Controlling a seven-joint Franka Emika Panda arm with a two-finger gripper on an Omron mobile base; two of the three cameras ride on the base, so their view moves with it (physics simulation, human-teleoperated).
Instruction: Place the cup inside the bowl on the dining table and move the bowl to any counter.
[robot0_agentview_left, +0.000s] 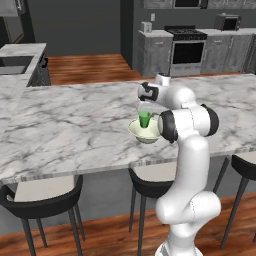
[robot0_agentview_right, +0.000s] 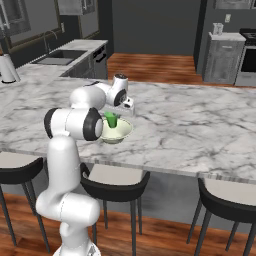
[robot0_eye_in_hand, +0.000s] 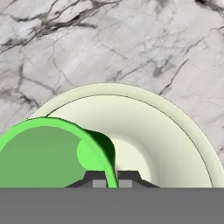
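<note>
The long white marble dining table with grey veins (robot0_agentview_left: 75, 125) is the widest thing here, its thin front edge running above three dark round-backed stools (robot0_agentview_left: 42, 202). On it, close to that front edge and roughly midway along the slab, sits the wide shallow pale cream-green bowl (robot0_agentview_left: 142, 132), glossy and plain, with a rounded base. Marble lies bare all around the bowl: a broad stretch towards the far edge and long runs to either side, with only a narrow strip between the bowl and the near edge. Beyond the table's far edge lies wooden floor, and past that a marble-topped counter over grey cabinet doors (robot0_agentview_left: 155, 50).

The small bright green tapered cup (robot0_agentview_left: 144, 119) stands upright over the bowl's hollow, its base down inside the rim; whether it touches the bowl's floor cannot be told. In the hand view the cup's thin wall (robot0_eye_in_hand: 26, 153) runs between the two dark fingertips, with the bowl's rim (robot0_eye_in_hand: 183, 118) curving behind it. The two-finger gripper (robot0_eye_in_hand: 112, 180) is clenched on the cup's rim, one finger inside and one outside
</note>
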